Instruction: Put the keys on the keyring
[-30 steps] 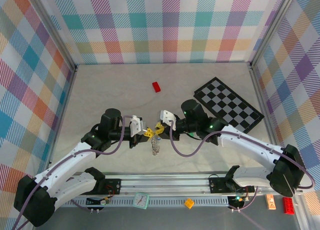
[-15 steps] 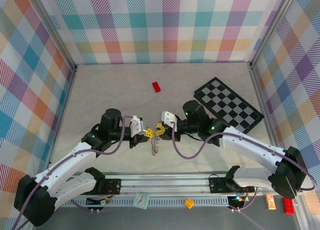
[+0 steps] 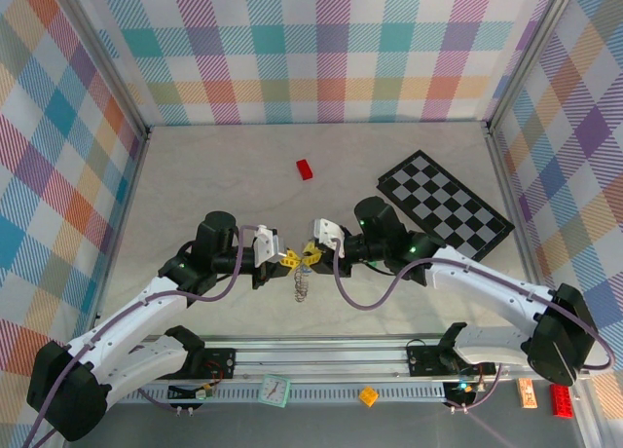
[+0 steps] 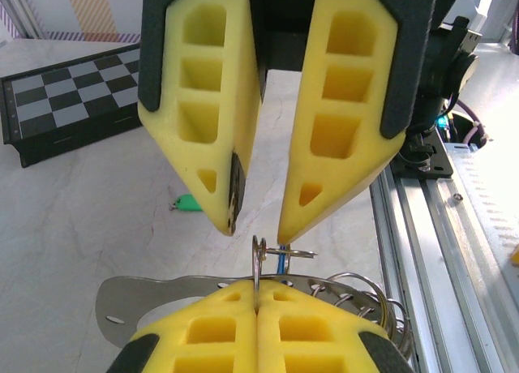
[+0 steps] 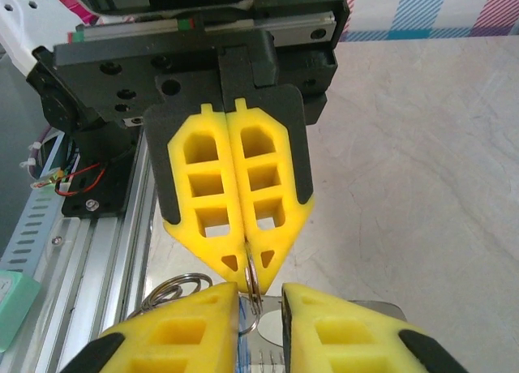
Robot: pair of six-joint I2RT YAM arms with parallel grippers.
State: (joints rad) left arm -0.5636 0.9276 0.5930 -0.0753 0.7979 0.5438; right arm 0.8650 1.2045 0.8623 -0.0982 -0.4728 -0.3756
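1. Keyring (image 4: 258,263): a thin loop standing upright and edge-on. Its lower part is pinched between the left fingers (image 4: 212,334), which are clenched on it.
2. Right fingers (image 4: 203,122): parted, holding nothing. Their tips sit just above the loop's top, one to each side. In the right wrist view the loop rises into the gap between them.
3. Green-headed key (image 4: 188,203): flat on the surface (image 4: 97,211) beyond the fingers, touching neither pair.
4. More rings (image 4: 366,285) and a flat metal tag (image 4: 122,298) hang just beside the left fingers.
5. Chequered board (image 4: 73,97): well apart.

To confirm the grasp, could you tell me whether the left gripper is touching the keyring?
Touching. In the left wrist view the left gripper is shut on the keyring, whose loop rises from between its pads.
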